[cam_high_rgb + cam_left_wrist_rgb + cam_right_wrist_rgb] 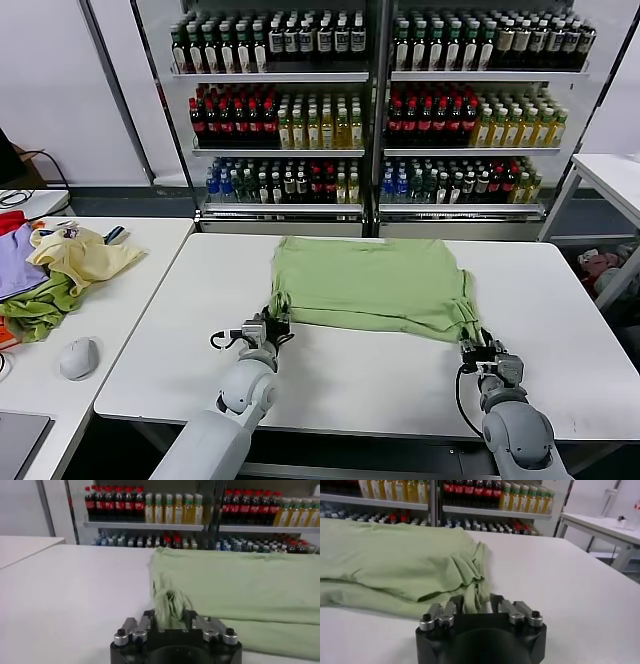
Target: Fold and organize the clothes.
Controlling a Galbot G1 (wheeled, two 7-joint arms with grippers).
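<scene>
Left end effector [272, 325] and right end effector [484, 349] both low, forward, fingers partly open and closing.

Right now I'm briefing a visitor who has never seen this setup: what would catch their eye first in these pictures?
The light green shirt lying partly folded across the middle of the white table, with the left gripper and right gripper each closing on a near corner of it. Behind the table, shelves of bottled drinks fill the back wall. On a side table to the robot's left lies a heap of yellow, purple and green cloths.

White table [350, 380] – light green polo shirt [370, 285] lies on it
</scene>
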